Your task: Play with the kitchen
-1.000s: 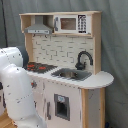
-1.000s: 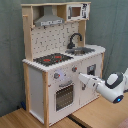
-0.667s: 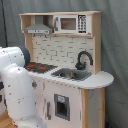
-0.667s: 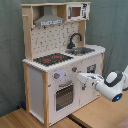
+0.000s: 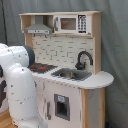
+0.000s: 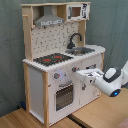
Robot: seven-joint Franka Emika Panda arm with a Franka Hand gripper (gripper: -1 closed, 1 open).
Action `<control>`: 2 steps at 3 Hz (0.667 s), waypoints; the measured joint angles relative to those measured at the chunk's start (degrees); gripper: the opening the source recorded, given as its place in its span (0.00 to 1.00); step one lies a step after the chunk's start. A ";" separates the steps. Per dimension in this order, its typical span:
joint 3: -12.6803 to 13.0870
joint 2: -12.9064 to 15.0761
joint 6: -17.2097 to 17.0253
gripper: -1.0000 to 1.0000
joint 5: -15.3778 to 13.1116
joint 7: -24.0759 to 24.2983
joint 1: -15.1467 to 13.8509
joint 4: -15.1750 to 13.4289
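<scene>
Second exterior view: gripper (image 6: pixel 80 76) has advanced to the kitchen (image 6: pixel 37 75) front beside the knobs (image 6: pixel 75 69); its opening is indiscernible.

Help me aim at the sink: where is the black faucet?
In both exterior views the black faucet stands behind the sink, against the back panel; the stove is at the second exterior view's left.

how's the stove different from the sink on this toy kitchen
The stove is a flat black top with red rings, while the sink is a sunken grey metal basin. A grey hood hangs above the stove; a black faucet arches over the sink. In the second exterior view the stove sits to the left, the sink to the right. Both are set side by side in the same countertop.
</scene>
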 joint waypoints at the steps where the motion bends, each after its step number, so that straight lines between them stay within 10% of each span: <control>1: -0.14 2.48 0.02 1.00 -2.02 -5.55 -1.95 -1.75; 2: -0.27 4.92 0.31 1.00 -4.40 -8.04 -4.60 -5.22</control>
